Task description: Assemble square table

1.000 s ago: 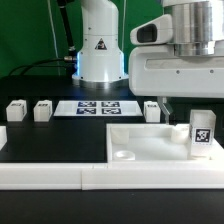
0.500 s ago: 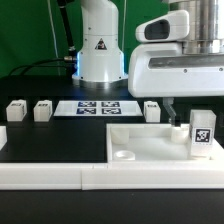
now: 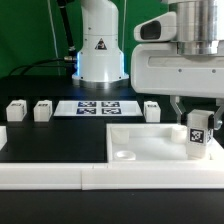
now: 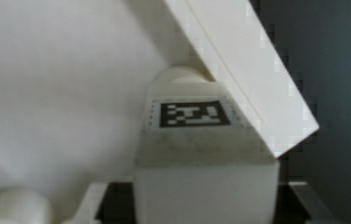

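narrowed since a second ago, the gripper [image 3: 197, 106] now straddles the tagged leg [image 3: 199, 135]. from the exterior view's left: loose legs [image 3: 15, 111], marker board [image 3: 98, 107], panel [image 3: 140, 140], tagged leg upright at its right end. whether the fingers pinch it, cannot tell.

Table [image 3: 50, 140]: matte black. Panel [image 3: 150, 145]: plain white, no print on the visible part. Standing leg [image 3: 199, 135]: white, with a black-and-white square tag on its face; the tag is clearer in the wrist view [image 4: 197, 113]. Loose legs [image 3: 16, 111] [image 3: 43, 110] [image 3: 152, 110]: white, small dark tags. Marker board [image 3: 98, 108]: white with black-and-white tags. Rail [image 3: 60, 177]: white. Arm base [image 3: 101, 45]: white, dark triangle label, blue glow low down. Backdrop [image 3: 25, 30]: green.
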Available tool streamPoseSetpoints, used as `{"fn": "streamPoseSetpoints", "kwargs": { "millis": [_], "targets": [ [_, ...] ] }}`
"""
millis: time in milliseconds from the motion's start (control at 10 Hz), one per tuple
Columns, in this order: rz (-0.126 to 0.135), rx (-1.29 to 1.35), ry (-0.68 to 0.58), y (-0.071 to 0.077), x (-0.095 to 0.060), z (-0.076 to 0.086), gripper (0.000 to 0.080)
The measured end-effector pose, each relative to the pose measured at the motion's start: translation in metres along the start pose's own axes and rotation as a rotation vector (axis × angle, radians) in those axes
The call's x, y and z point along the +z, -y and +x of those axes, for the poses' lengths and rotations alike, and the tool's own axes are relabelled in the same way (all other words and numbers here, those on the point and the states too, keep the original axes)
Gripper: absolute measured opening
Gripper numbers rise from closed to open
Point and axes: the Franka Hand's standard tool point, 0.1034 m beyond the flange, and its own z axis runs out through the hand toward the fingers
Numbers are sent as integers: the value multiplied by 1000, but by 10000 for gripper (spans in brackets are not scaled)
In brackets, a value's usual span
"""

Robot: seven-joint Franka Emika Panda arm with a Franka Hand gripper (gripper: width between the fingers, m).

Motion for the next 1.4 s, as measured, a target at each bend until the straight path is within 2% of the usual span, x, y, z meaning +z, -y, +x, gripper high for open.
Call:
{"fn": "streamPoseSetpoints", "kwargs": {
  "millis": [500, 700, 800, 900, 1000, 1100, 1200, 1300, 1400],
  "targets": [
    [-1, 735, 69, -4, 1, 0, 291],
    [-6, 940, 67, -2, 1, -3, 294],
    [-6, 925, 67, -2, 1, -3, 294],
    [-6, 900, 67, -2, 2, -4, 351],
    [-13, 802, 60, -3, 2, -4, 486],
    [-16, 629, 51, -2, 2, -5, 486],
    [-13, 444, 47, -1, 1, -5, 613],
    [-8, 259, 44, 2, 1, -8, 638],
    [-7, 207, 45, 1, 2, -7, 638]
  ]
}}
